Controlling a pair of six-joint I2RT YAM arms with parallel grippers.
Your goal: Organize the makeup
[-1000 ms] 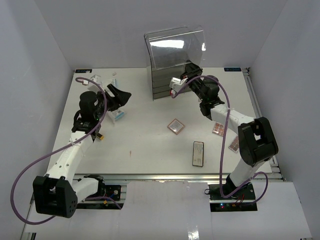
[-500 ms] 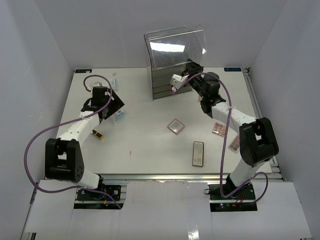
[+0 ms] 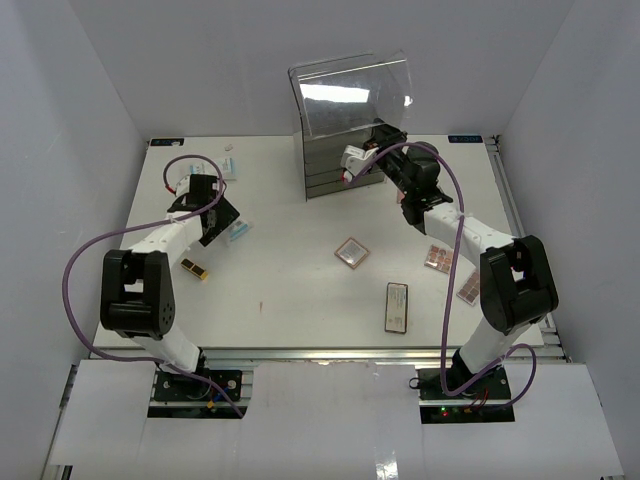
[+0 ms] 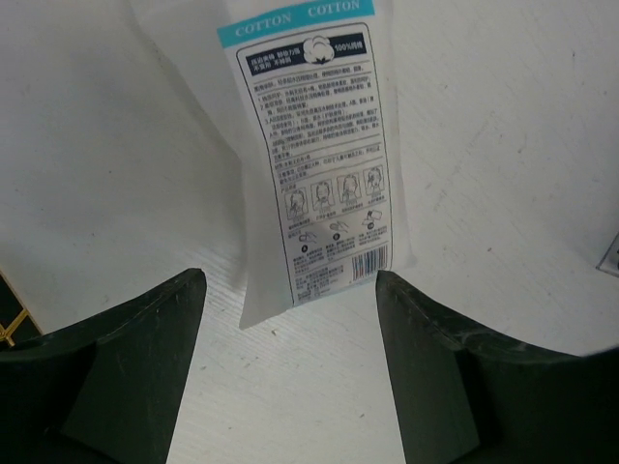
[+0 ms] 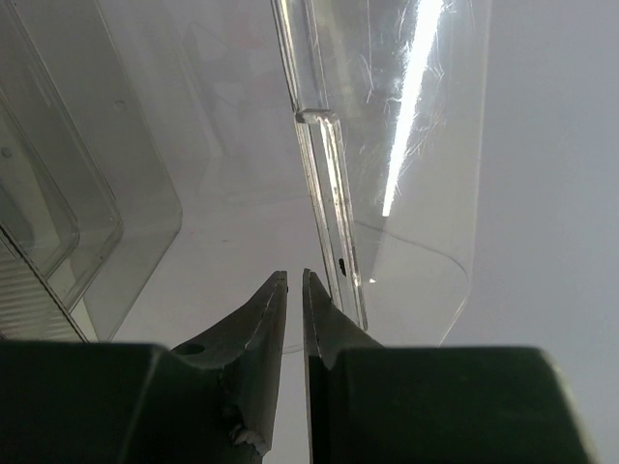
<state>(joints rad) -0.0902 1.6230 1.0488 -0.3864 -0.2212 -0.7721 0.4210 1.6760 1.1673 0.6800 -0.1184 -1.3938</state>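
A white-blue cotton sachet (image 4: pixel 319 145) lies flat on the table, its near end just between the tips of my left gripper (image 4: pixel 288 290), which is open and touches nothing. From above, the left gripper (image 3: pixel 224 220) hangs beside that sachet (image 3: pixel 239 232). A small dark tube (image 3: pixel 195 269) lies nearby. A pink palette (image 3: pixel 351 251), a black compact (image 3: pixel 396 306) and two more palettes (image 3: pixel 437 258) (image 3: pixel 468 290) lie on the right half. My right gripper (image 5: pixel 295 277) is shut with nothing in it, beside the edge of the clear lid (image 5: pixel 319 174).
The clear acrylic drawer box (image 3: pixel 340 160) stands at the back centre with its lid (image 3: pixel 350 95) raised; my right gripper (image 3: pixel 388 136) is at its right side. More sachets (image 3: pixel 230 165) lie at the back left. White walls close in the table.
My left arm has moved slightly toward the front left and brought its open gripper down over the sachet. The right gripper has stayed in place by the box lid.
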